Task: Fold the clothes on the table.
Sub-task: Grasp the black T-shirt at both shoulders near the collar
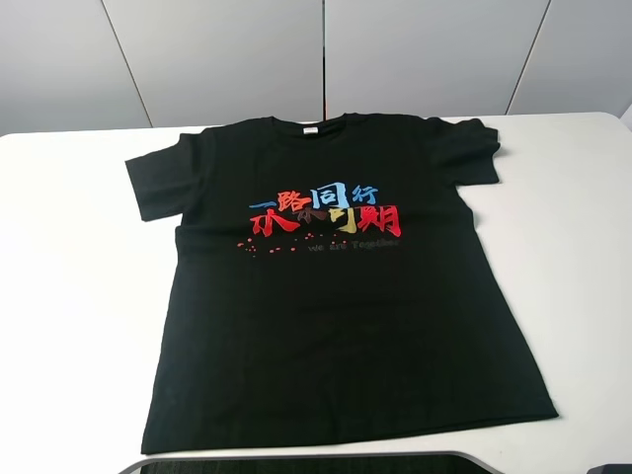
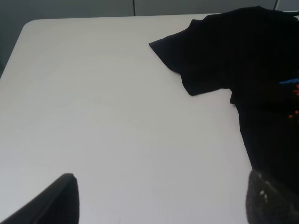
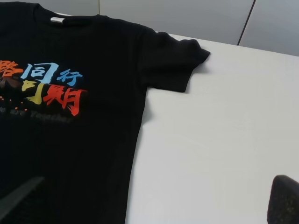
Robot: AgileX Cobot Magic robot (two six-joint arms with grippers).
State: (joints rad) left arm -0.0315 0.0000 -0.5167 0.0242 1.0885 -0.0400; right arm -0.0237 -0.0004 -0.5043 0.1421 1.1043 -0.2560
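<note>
The black T-shirt [image 1: 326, 296] lies flat and spread out, chest up, in the middle of the white table [image 1: 69, 296], its collar at the far edge and its hem near the front. Red, blue and yellow characters [image 1: 326, 209] cross the chest and a small white label [image 1: 310, 130] sits at the neck. Neither gripper shows in the exterior view. In the left wrist view the left gripper [image 2: 163, 205] is open over bare table, beside a sleeve [image 2: 196, 51]. In the right wrist view the right gripper [image 3: 152, 200] is open above the shirt's side edge [image 3: 133, 154], below the other sleeve [image 3: 173, 60].
Grey wall panels [image 1: 316, 49] stand behind the table's far edge. A dark rounded object with a grey rim [image 1: 316, 462] sits at the table's front edge. Wide white tabletop lies on either side of the shirt.
</note>
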